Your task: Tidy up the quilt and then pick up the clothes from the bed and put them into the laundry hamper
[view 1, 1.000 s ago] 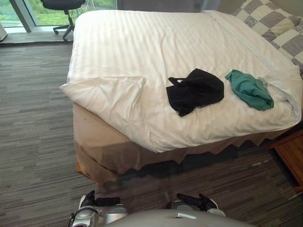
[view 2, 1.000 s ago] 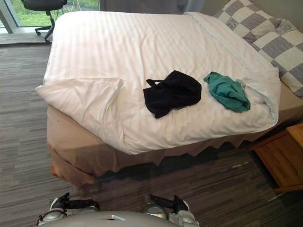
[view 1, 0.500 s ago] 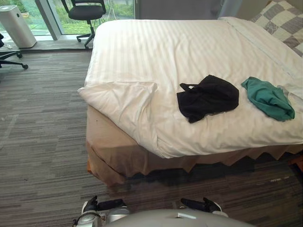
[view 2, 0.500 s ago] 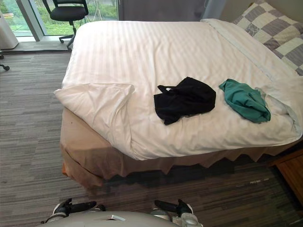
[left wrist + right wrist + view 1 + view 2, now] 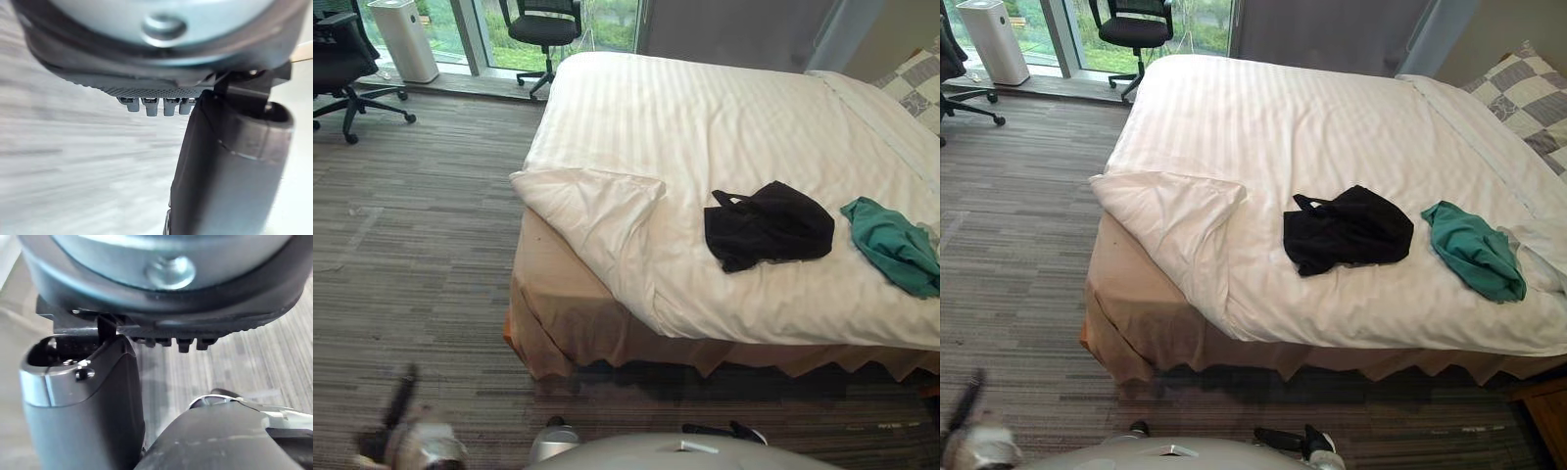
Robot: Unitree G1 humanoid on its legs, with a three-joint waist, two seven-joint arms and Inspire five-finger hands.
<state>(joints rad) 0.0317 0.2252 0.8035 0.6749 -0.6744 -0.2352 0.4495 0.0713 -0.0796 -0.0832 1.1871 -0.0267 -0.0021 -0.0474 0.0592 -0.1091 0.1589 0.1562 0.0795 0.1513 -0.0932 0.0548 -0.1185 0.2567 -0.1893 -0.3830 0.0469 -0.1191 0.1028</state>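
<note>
A white striped quilt (image 5: 724, 117) covers the bed, and its near left corner (image 5: 597, 196) is folded back over itself. A black garment (image 5: 769, 225) lies crumpled on the quilt near the front edge. To its right lies a green garment (image 5: 896, 245). My left hand (image 5: 411, 446) is blurred low over the carpet, far left of the bed, fingers loose and holding nothing; its thumb (image 5: 230, 161) stands out straight. My right hand (image 5: 1298, 441) hangs low in front of the bed with fingers extended and nothing in them.
Checked pillows (image 5: 1528, 93) lie at the bed's head on the right. A brown bed skirt (image 5: 568, 323) hangs below the quilt. Two office chairs (image 5: 543, 24) (image 5: 342, 59) and a white floor unit (image 5: 401, 39) stand by the window. A wooden nightstand (image 5: 1542, 416) is at the lower right.
The whole view has shifted, so the bed now sits further right and the window side shows more. My left hand has swung out to the lower left.
</note>
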